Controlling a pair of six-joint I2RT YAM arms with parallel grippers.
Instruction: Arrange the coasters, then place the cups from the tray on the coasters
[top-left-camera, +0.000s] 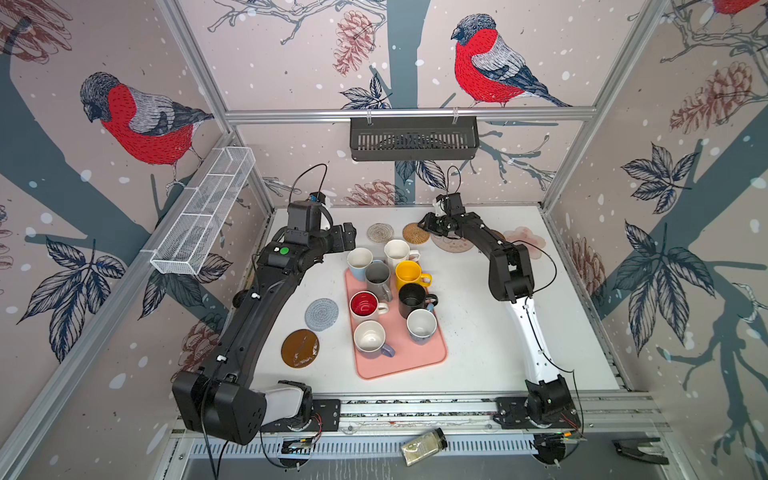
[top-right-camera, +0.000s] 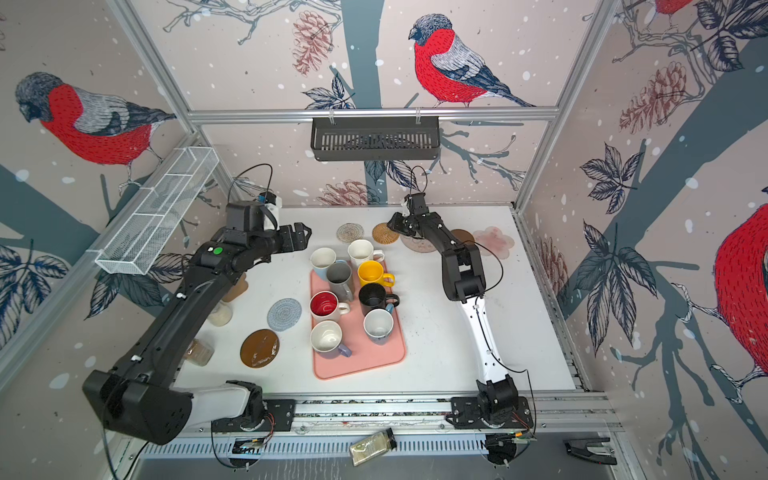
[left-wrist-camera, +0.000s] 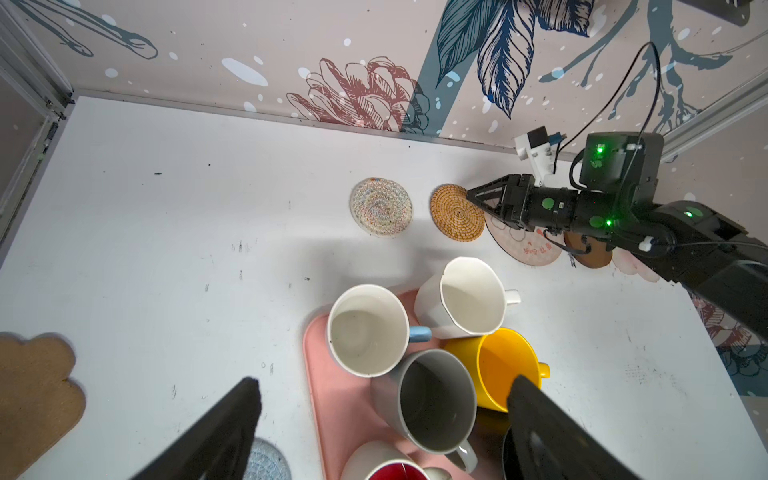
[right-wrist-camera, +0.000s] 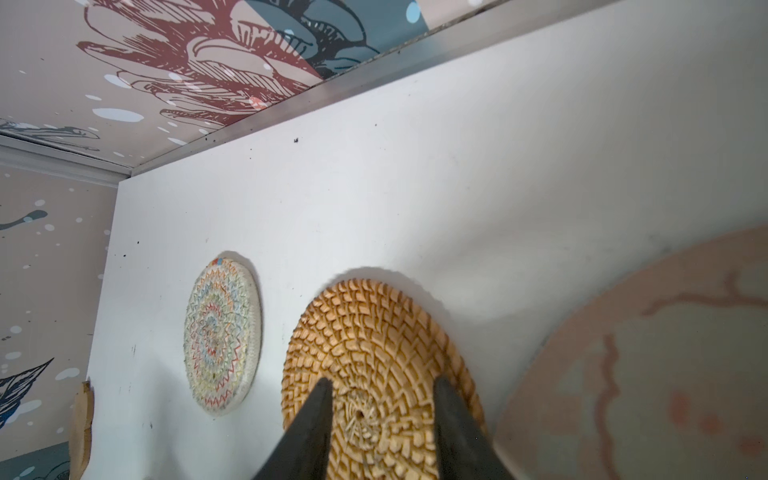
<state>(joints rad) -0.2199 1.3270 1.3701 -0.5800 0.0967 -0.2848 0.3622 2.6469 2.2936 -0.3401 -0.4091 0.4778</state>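
Note:
Several cups stand crowded on the pink tray (top-left-camera: 399, 361): light blue (top-left-camera: 359, 262), white (top-left-camera: 397, 252), grey (top-left-camera: 378, 279), yellow (top-left-camera: 409, 274), black (top-left-camera: 413, 300), red-inside (top-left-camera: 365, 305), lavender (top-left-camera: 371, 338) and blue (top-left-camera: 422, 326). The coasters lie flat on the table: cream woven (top-left-camera: 380, 232), rattan (top-left-camera: 415, 233), pink cartoon round (top-left-camera: 451, 245), pink flower (top-left-camera: 525, 241), blue-grey (top-left-camera: 321, 314), brown disc (top-left-camera: 300, 348), tan paw (left-wrist-camera: 33, 399). My right gripper (right-wrist-camera: 383, 380) hovers open just over the rattan coaster (right-wrist-camera: 374, 374), holding nothing. My left gripper (left-wrist-camera: 383, 379) hangs wide open above the tray's far-left cups.
Two spice jars (top-right-camera: 220, 313) stand at the left beneath my left arm. Another jar (top-left-camera: 424, 452) lies on the front rail. A black basket (top-left-camera: 413, 139) hangs on the back wall and a white wire basket (top-left-camera: 203, 212) on the left wall.

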